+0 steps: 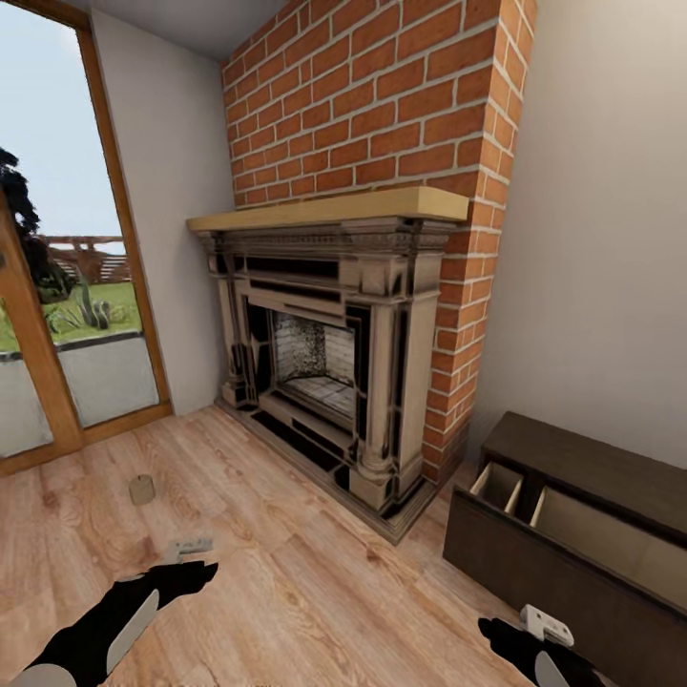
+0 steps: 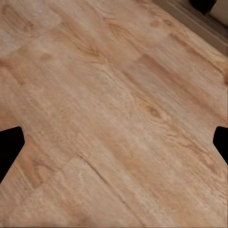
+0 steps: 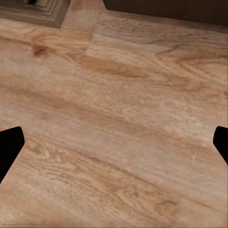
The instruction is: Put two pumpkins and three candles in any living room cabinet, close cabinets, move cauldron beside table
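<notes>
I am facing the fireplace (image 1: 334, 372), and everything below I am placing against it. One candle (image 1: 142, 489) is standing upright on the floor (image 1: 286, 572) out in front of the fireplace's window-side corner, clear of the hearth. Being a stub on end, its long axis is running straight up, so a grasp from the side or from above would both seem open to me.

My left gripper (image 1: 189, 548) is hanging low over the boards, on the same side of the fireplace as the candle and nearer to me than it. The candle is lying ahead of that gripper and a little outward, toward the window (image 1: 57, 286). My right gripper (image 1: 546, 625) is sitting on the opposite side of the fireplace, just beside the cabinet (image 1: 572, 534), well apart from the candle. So I am judging the left arm the nearer one for the pick.

In the left wrist view I am seeing both fingertips (image 2: 9, 147) spread wide with bare floor between them, so those jaws are standing apart and empty. The right wrist view is showing the same: fingertips (image 3: 9, 149) spread over bare boards, holding nothing.

The cabinet is standing past the fireplace's brick side, its drawer pulled out with the pale inside showing, ready to take the candle. I am reckoning the carry would cross in front of the hearth.
</notes>
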